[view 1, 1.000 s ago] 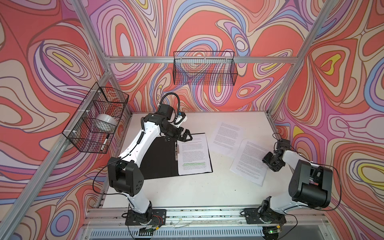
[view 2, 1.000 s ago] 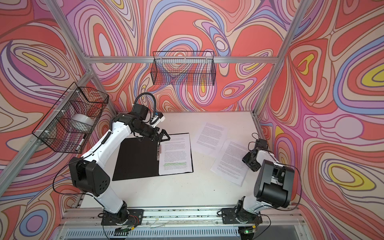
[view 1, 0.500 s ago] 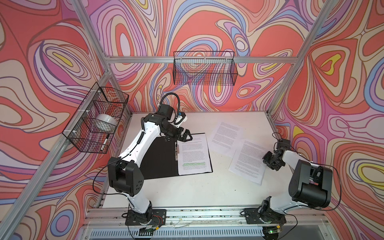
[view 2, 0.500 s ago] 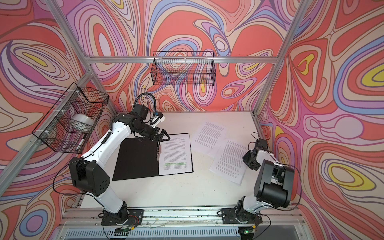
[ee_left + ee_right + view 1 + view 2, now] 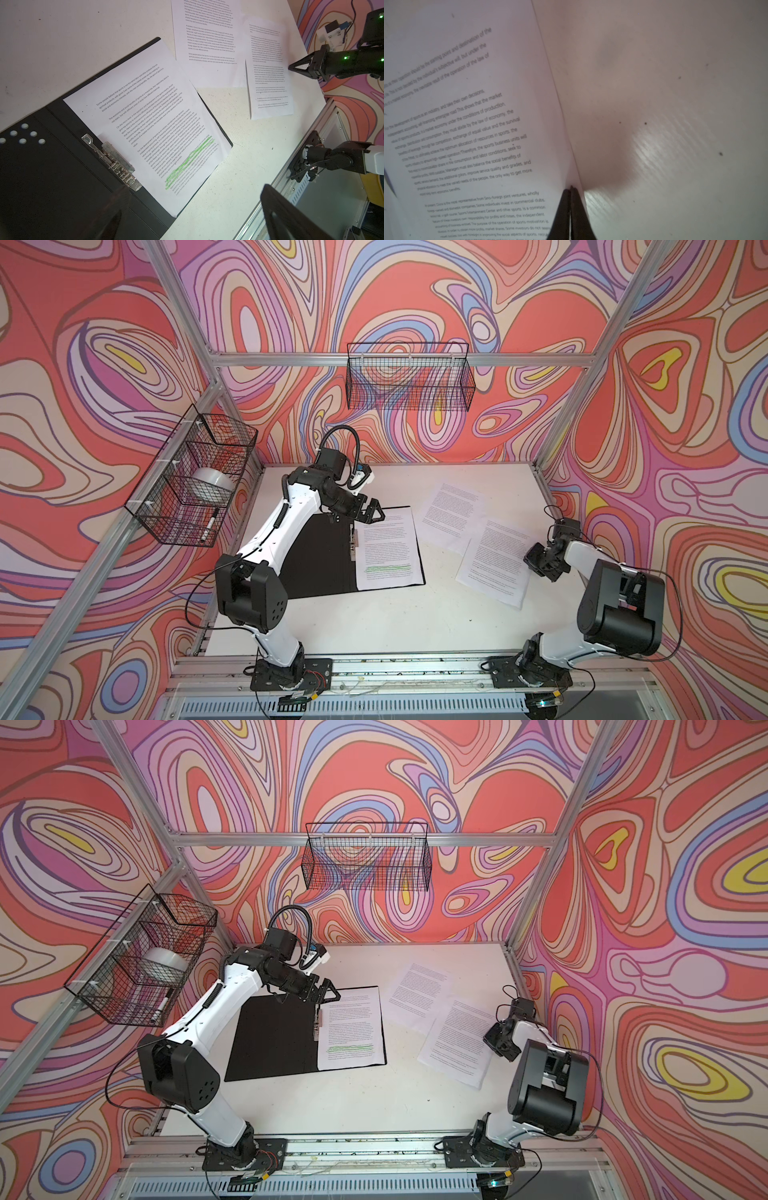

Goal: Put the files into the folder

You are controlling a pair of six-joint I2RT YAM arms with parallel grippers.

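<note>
Folder: the folder (image 5: 320,560) is lying open on the white table (image 5: 395,622), black inside facing up, left of centre in both top views.
Spine clip: I am seeing the metal spine clip (image 5: 112,160) sitting along the fold, with the filed page's inner edge reaching it.
Filed sheet: the highlighted sheet (image 5: 386,551) is resting on the folder's right half, its green lines lying toward the near end.
Far loose sheet: the far loose sheet (image 5: 453,510) is lying flat on the table just beside the folder, outside it.
Near loose sheet: the near loose sheet (image 5: 494,564) is overlapping a corner of the far one; in the right wrist view its outer edge is lifting off the table.
Left gripper: the left gripper (image 5: 372,514) is hovering over the folder's far edge near the fold, jaws spread wide and holding nothing.
Right gripper: the right gripper (image 5: 571,188) is pinching the near loose sheet's outer edge, jaws pressed together on the paper.
Spacing: I am reading the two grippers as standing well apart, with both loose sheets lying between them.
</note>
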